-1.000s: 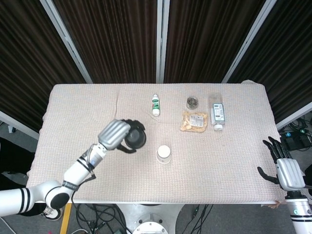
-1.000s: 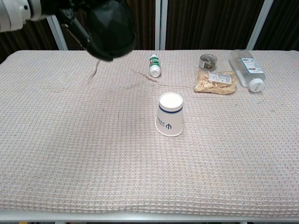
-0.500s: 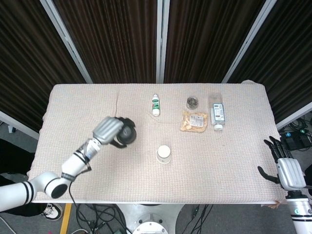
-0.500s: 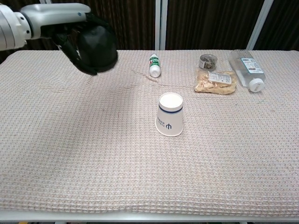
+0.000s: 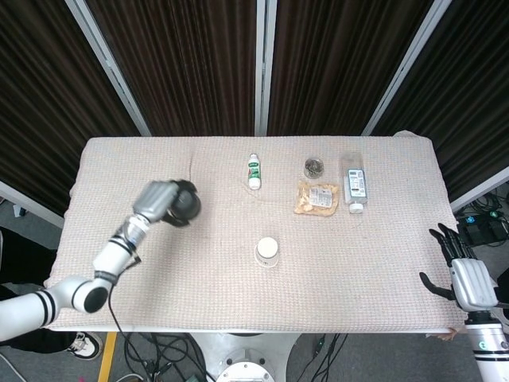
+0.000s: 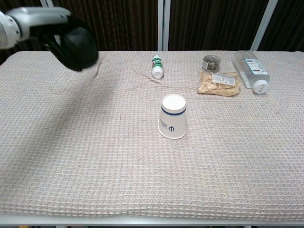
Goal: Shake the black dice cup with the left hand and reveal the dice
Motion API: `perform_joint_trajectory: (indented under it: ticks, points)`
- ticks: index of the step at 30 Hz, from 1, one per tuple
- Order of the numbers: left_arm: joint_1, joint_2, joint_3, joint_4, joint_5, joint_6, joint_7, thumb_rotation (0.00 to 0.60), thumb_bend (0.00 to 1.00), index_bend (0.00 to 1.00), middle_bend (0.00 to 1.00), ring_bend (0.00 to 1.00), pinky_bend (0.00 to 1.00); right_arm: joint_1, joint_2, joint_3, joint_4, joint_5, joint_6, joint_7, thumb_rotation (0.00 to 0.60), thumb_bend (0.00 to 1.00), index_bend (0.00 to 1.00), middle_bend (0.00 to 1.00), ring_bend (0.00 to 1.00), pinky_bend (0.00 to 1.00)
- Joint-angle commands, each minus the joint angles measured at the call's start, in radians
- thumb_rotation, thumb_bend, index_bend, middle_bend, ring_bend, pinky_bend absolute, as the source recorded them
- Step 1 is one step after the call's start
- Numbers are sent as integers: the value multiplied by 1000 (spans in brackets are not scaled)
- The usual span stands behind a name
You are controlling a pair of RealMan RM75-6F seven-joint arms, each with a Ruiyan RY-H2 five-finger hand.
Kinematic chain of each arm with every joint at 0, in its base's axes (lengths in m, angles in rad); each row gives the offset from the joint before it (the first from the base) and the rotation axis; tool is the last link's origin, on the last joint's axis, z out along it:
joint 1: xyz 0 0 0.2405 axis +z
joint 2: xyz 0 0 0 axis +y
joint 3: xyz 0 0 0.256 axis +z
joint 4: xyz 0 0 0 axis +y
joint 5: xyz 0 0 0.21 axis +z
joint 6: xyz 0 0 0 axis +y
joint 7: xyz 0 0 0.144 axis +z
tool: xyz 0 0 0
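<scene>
My left hand (image 5: 157, 200) grips the black dice cup (image 5: 187, 206) and holds it in the air over the left part of the table. In the chest view the same cup (image 6: 78, 47) shows at the upper left, with the left hand (image 6: 38, 21) wrapped around it from behind. No dice show in either view. My right hand (image 5: 468, 274) hangs off the table's right front corner, fingers apart, holding nothing.
An upside-down white paper cup (image 6: 173, 116) stands mid-table. At the back lie a small white bottle (image 6: 156, 66), a little tin (image 6: 211, 61), a snack bag (image 6: 218, 82) and a clear bottle (image 6: 252, 70). The beige woven cloth (image 6: 95, 156) covers the table.
My left hand has carried the black cup to the left and toward the back of the table, away from the paper cup. The right hand has stayed still.
</scene>
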Motion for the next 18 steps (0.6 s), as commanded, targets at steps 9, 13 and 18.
perform_joint_trajectory:
  ticks: [9, 13, 18]
  points:
    - [-14, -87, -100, 273, -120, 124, 194, 600, 212, 330, 461, 379, 451, 6, -10, 2, 16, 15, -25, 8, 600, 193, 85, 4, 0, 144]
    - [-52, -127, -142, 437, -281, 96, 289, 600, 212, 331, 461, 378, 450, 5, -10, 4, 16, 17, -22, 8, 600, 193, 85, 4, 0, 144]
    - [-54, -117, -153, 359, -297, 110, 300, 600, 212, 331, 458, 379, 447, 5, -8, 5, 16, 18, -23, 12, 600, 193, 85, 4, 0, 144]
